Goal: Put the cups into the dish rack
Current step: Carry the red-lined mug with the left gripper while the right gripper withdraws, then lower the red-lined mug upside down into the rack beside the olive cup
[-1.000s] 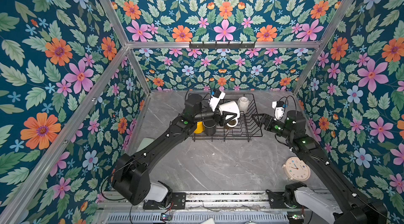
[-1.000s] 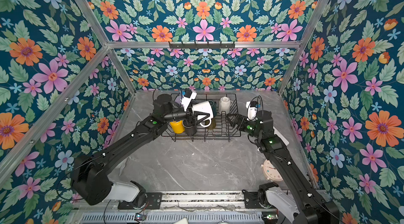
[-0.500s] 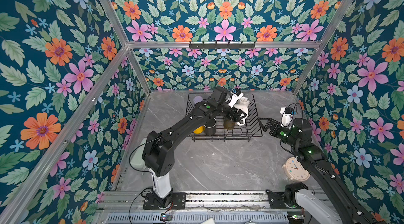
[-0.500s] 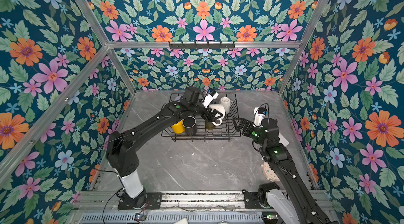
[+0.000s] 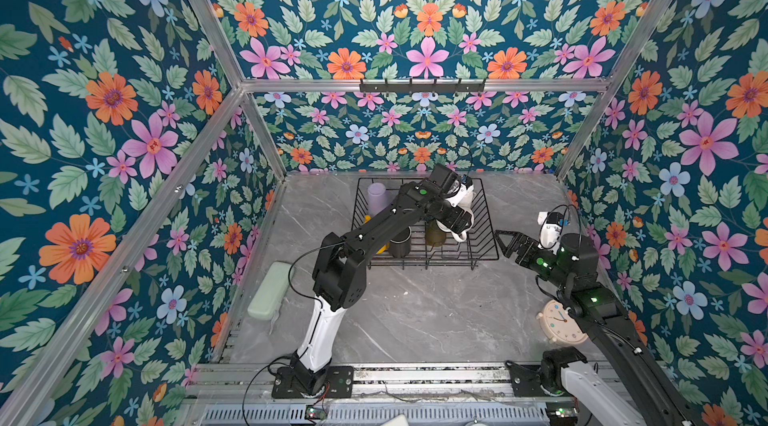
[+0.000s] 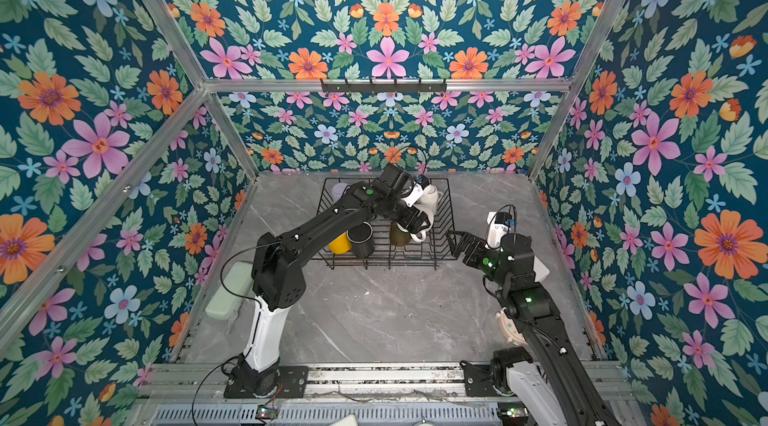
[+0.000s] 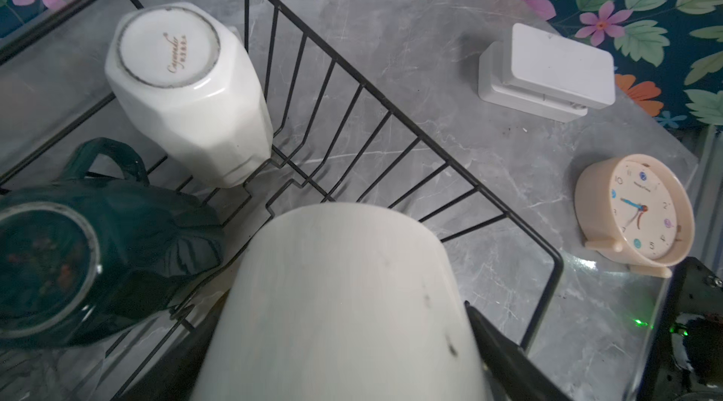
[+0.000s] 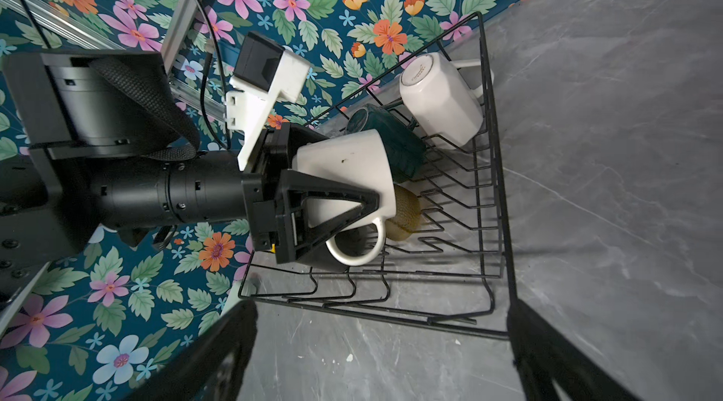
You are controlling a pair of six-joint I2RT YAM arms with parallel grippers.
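The black wire dish rack [image 5: 486,212] [image 6: 451,216] stands at the back of the table. My left gripper [image 5: 455,218] [image 7: 344,340] is shut on a white mug [image 7: 344,301] [image 8: 344,168], which hangs tilted inside the rack's right part. Close by it are the teal mug [image 7: 98,262] [image 8: 395,144], the olive glass [image 5: 434,235] [image 8: 405,211] and the upturned white faceted mug [image 7: 187,94] [image 5: 467,195]. A black mug [image 6: 360,240], a yellow mug [image 6: 339,243] and a lilac tumbler [image 5: 377,195] fill the rack's left part. Just right of the rack, my right gripper [image 5: 503,243] [image 8: 381,324] is open and empty.
A cream alarm clock [image 5: 559,322] [image 7: 641,215] stands at the right under the right arm. A white box [image 7: 547,70] lies by the right wall. A pale green block [image 5: 270,291] lies at the left edge. A black hook rail [image 5: 422,85] hangs on the back wall.
My left arm has swung right across the rack with the white mug and lowered it. The right gripper has drawn back a little from the rack's side and opened wider.
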